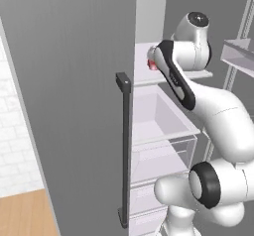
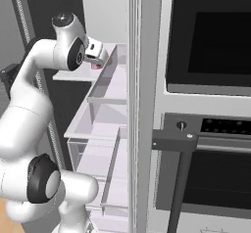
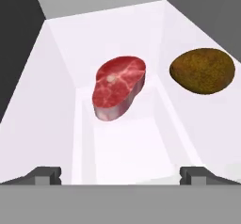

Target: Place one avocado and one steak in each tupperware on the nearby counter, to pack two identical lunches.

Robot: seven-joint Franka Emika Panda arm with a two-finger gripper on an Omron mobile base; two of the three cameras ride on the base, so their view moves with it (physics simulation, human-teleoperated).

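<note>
White and dark-jointed, the arm reaches in the left base view into an open fridge past its grey door with a dark bar handle [image 1: 123,150]. Its hand is up at a white upper shelf [image 1: 198,74], and a small red-pink patch, the steak [image 1: 152,64], peeks out just beside the wrist. The gripper itself is hidden behind the arm's own links here, so this view does not give its state.

From the right base view, the hand [image 2: 94,51] is level with the same shelf, and the red-pink flat steak [image 2: 97,66] lies just beneath and ahead of it, near the shelf's front edge. Clear drawers sit below.

Looking along the gripper [image 3: 120,173] in the hand view, its two dark fingertips [image 3: 45,175] stand wide apart and hold nothing. The marbled red steak [image 3: 117,86] lies straight ahead, centred between the tips but apart from them, its long axis running away from the hand and leaning slightly to the view's right. A brown, speckled, egg-shaped avocado [image 3: 203,70] rests off to the view's right of the steak, near but not touching, its long axis across the view. A straight advance would likely bring the jaws around the steak's narrower width.
</note>
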